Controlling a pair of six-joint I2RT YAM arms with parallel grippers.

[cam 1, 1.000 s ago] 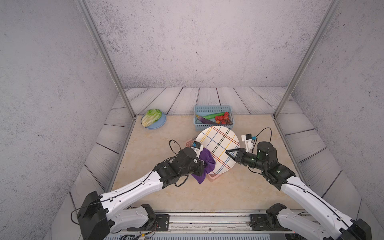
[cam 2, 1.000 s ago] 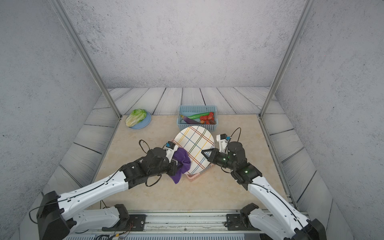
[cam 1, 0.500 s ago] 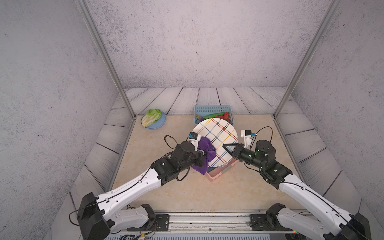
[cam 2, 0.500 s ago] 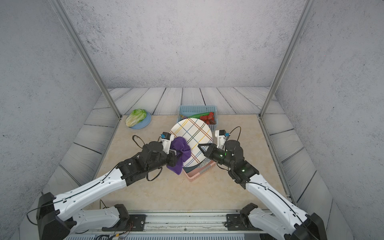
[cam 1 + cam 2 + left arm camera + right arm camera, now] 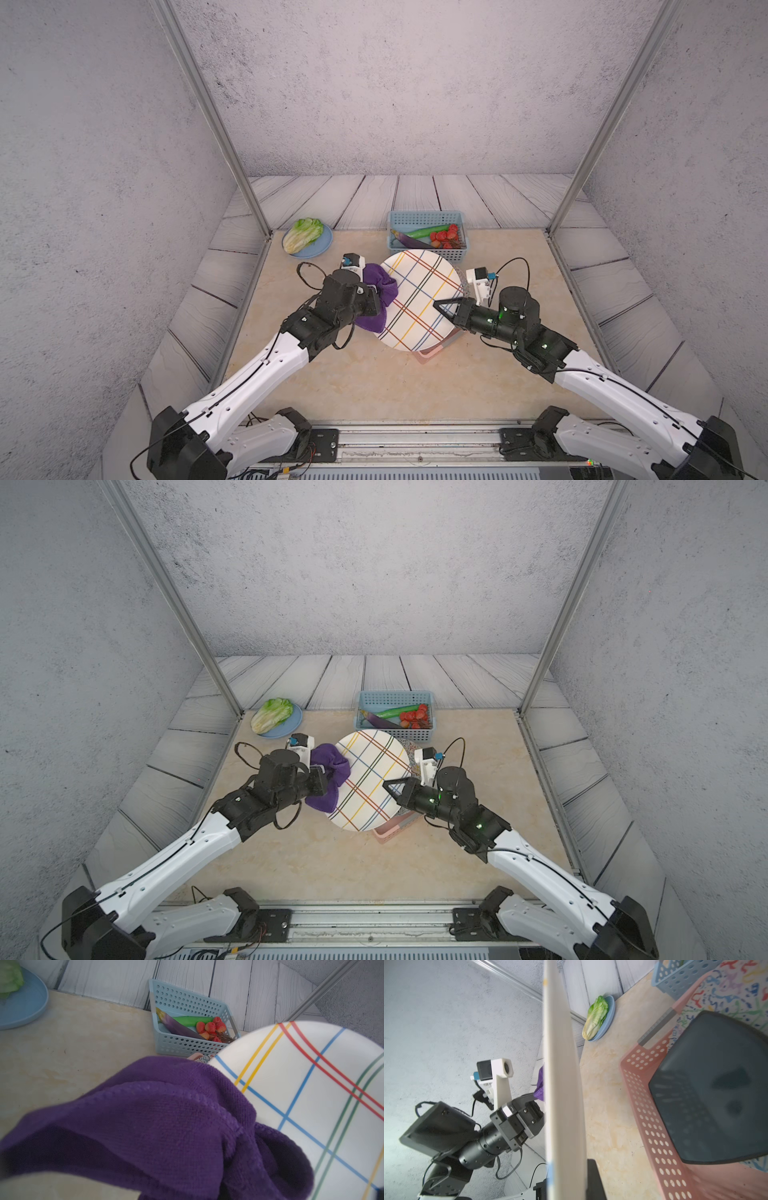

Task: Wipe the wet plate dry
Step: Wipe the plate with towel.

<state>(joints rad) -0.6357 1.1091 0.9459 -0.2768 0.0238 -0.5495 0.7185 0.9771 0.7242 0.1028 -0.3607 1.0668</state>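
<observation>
Your left gripper [image 5: 376, 302], pinching the cloth [image 5: 380, 282], slid it up the edge of the plate [image 5: 419, 299]; your right gripper [image 5: 441, 306] stayed clamped on that plate, so wiping was underway.

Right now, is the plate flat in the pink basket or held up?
Held up, tilted: right gripper clamps the plate above the pink basket; right wrist view shows it edge-on.

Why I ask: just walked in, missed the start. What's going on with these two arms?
The right gripper grips the striped plate by its rim, holding it tilted up over the pink basket. The left gripper is shut on a purple cloth, which lies against the plate's face near its edge. The wipe looks in progress.
</observation>
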